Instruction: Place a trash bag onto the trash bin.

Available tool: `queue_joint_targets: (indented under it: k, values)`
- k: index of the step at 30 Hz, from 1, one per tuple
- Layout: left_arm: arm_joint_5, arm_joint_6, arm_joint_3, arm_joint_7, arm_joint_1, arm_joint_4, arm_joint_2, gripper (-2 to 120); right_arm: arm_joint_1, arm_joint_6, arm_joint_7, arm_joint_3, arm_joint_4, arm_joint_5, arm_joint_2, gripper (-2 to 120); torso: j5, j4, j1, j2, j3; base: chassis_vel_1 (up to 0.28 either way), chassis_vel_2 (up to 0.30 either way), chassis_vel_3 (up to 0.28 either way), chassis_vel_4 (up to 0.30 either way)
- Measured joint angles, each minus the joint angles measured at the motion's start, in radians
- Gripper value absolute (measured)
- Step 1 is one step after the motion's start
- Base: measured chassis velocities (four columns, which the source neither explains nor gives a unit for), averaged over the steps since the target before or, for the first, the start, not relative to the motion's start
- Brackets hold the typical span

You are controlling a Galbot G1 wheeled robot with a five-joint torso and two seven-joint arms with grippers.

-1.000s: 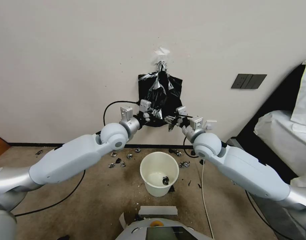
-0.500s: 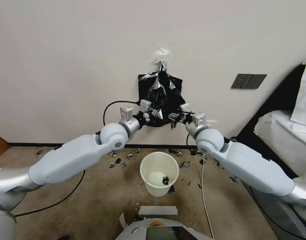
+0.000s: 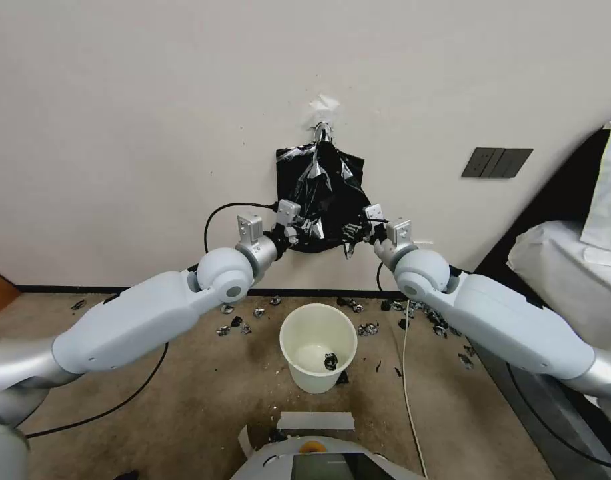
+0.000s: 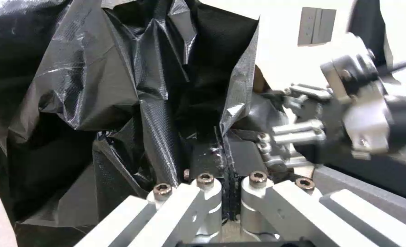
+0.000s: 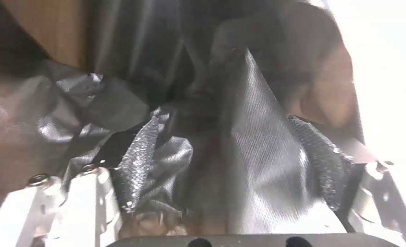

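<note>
My left claw (image 4: 225, 151) is clamped on the hanging trash bag (image 3: 325, 193); my right claw (image 3: 354, 233) gapes around its lower edge.

left hand (image 3: 304, 229): raised forward, fingers closed | right hand (image 3: 352, 233): raised forward, fingers spread

One black trash bag (image 3: 322, 193) hangs on the wall. One cream trash bin (image 3: 318, 347) stands below. Two grippers, left gripper (image 3: 304, 227) and right gripper (image 3: 351, 233).
</note>
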Motion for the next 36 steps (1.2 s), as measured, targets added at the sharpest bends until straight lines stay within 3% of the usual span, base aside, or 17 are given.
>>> queue_joint_targets:
  k: [7, 17, 29, 36]
  values:
    - [0.016, -0.001, -0.011, 0.006, 0.016, -0.009, 0.009, 0, 0.133, -0.045, 0.000, -0.099, -0.014, 0.065, 0.002, 68, -0.0001, 0.0001, 0.000, 0.000, 0.000, 0.000, 0.000, 0.000, 0.000]
    - [0.021, -0.002, -0.032, 0.017, 0.040, -0.023, 0.028, 0, 0.173, -0.117, -0.005, -0.138, -0.013, 0.075, -0.006, 60, 0.0000, 0.0001, 0.000, 0.000, 0.000, 0.000, 0.000, 0.000, 0.000]
    - [0.025, -0.003, -0.055, 0.023, 0.061, -0.030, 0.034, 0, 0.194, -0.125, -0.005, -0.172, -0.035, 0.057, 0.003, 14, 0.0000, 0.0001, 0.000, 0.000, 0.000, 0.000, 0.000, 0.000, 0.000]
    - [0.029, -0.003, -0.067, 0.030, 0.073, -0.033, 0.042, 0, 0.203, -0.122, -0.009, -0.189, -0.044, 0.042, 0.007, 10, 0.0000, 0.0001, 0.000, 0.000, 0.000, 0.000, 0.000, 0.000, 0.000]
